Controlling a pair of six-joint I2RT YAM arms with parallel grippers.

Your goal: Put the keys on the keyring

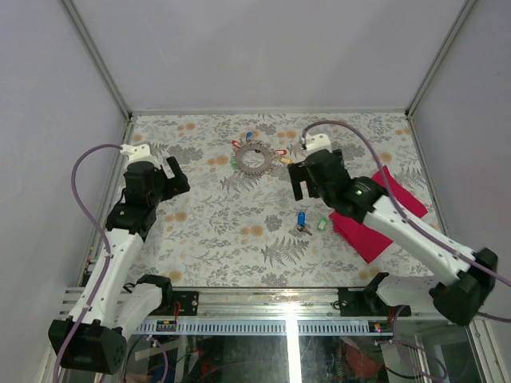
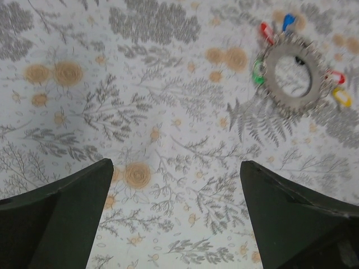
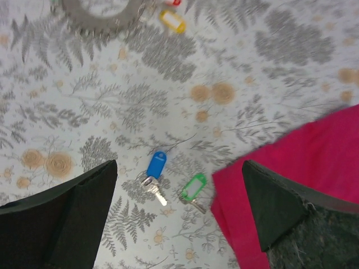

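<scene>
- On the floral table cover, near the front centre: the keys, two items, a blue-headed key and a green-headed key. Both lay flat, just beside each other, and neither was held. The green one lay just beside the edge of the red cloth.
- Toward the far centre: the keyring, flat on the cover, with small coloured tags around its rim, well apart from the two loose keys.
- Left gripper: jaws spread wide, empty, over bare cover near the keyring.
- Right gripper: jaws spread wide, empty, above the loose keys.
- Hazard, judged: the keys were thin and flat, so fingertips could skid over them or push them off rather than pinch.
- Hazard: with the green key so close to the cloth, a closing grip could snag fabric or nudge the key under its edge.
- Hazard: with the keys lying so close, lifting one could drag the other.
- Hazard: the ring lay unrestrained, so threading could slide or spin it unless the other arm pinned it. Its hanging tags could block the way in.
</scene>
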